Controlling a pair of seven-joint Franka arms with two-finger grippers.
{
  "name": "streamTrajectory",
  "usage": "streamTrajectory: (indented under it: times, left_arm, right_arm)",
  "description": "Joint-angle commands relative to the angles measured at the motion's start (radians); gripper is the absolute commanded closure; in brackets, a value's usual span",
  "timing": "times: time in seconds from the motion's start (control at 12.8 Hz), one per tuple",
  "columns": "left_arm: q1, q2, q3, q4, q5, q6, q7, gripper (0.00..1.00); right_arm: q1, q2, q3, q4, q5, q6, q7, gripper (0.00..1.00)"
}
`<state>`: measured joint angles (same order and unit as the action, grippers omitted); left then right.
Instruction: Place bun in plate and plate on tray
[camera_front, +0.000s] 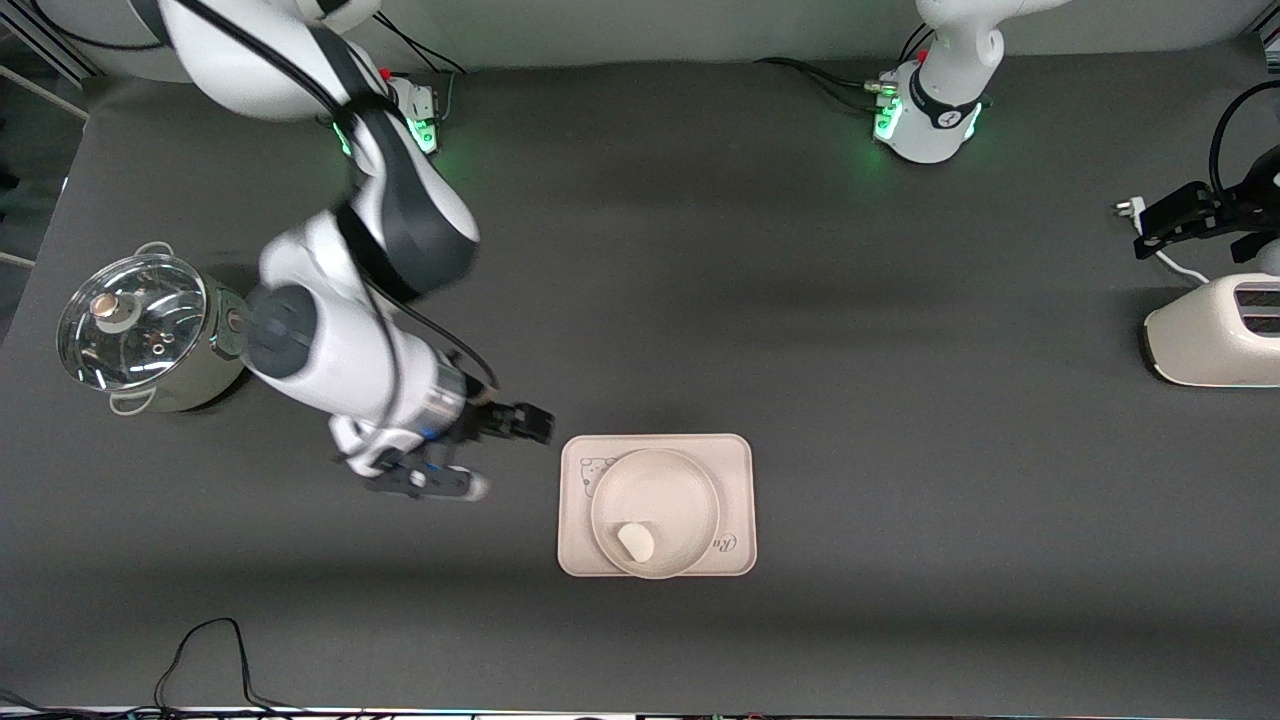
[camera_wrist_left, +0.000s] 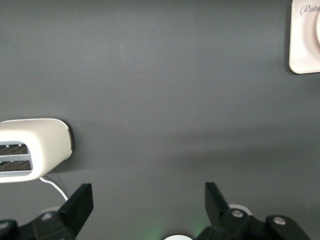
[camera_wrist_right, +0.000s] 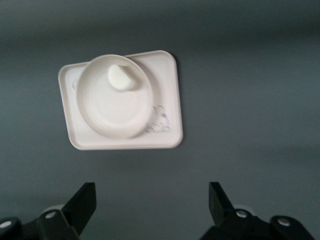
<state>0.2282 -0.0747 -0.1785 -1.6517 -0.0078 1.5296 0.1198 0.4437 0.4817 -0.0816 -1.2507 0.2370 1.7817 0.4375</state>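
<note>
The small white bun (camera_front: 635, 541) (camera_wrist_right: 122, 77) lies in the round cream plate (camera_front: 672, 488) (camera_wrist_right: 112, 112), close to the plate's rim nearest the front camera. That plate rests on the rectangular tray (camera_front: 735, 465) (camera_wrist_right: 169, 90) with the rabbit print. My right gripper (camera_front: 503, 455) (camera_wrist_right: 152, 202) is open and holds nothing. It is over bare table just beside the tray, toward the right arm's end. My left gripper (camera_front: 1160, 225) (camera_wrist_left: 149, 200) waits open and empty over the table by the toaster. Only a corner of the tray (camera_wrist_left: 305, 45) shows in the left wrist view.
A cream pot (camera_front: 140, 330) with a glass lid stands at the right arm's end of the table. A cream toaster (camera_front: 1215, 335) (camera_wrist_left: 35, 147) with its white cord sits at the left arm's end. A black cable (camera_front: 200, 650) loops near the table's front edge.
</note>
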Motion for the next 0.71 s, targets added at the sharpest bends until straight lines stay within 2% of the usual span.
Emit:
streamTrajectory:
  times: [0.0, 0.08, 0.16, 0.31, 0.47, 0.63]
  left_arm:
    - [-0.006, 0.004, 0.001, 0.009, 0.011, -0.003, 0.011, 0.00]
    - [-0.006, 0.006, 0.001, 0.009, 0.014, 0.000, 0.011, 0.00]
    - [-0.004, 0.006, 0.001, 0.009, 0.014, 0.001, 0.011, 0.00]
    - [0.002, 0.010, 0.001, 0.009, 0.014, -0.009, 0.012, 0.00]
    - [0.000, 0.010, 0.001, 0.010, 0.014, -0.011, 0.012, 0.00]
    - [-0.006, 0.010, 0.001, 0.010, 0.014, -0.003, 0.011, 0.00]
  right_arm:
    - [-0.078, -0.291, 0.013, -0.246, -0.030, -0.115, -0.125, 0.00]
    - [-0.117, -0.345, 0.011, -0.254, -0.054, -0.183, -0.185, 0.00]
    - [-0.158, -0.379, 0.013, -0.250, -0.121, -0.243, -0.257, 0.00]
    - [-0.225, -0.439, 0.011, -0.253, -0.203, -0.292, -0.398, 0.00]
    - [-0.282, -0.454, -0.004, -0.251, -0.234, -0.311, -0.469, 0.00]
    - [-0.289, -0.462, -0.050, -0.256, -0.235, -0.315, -0.470, 0.00]
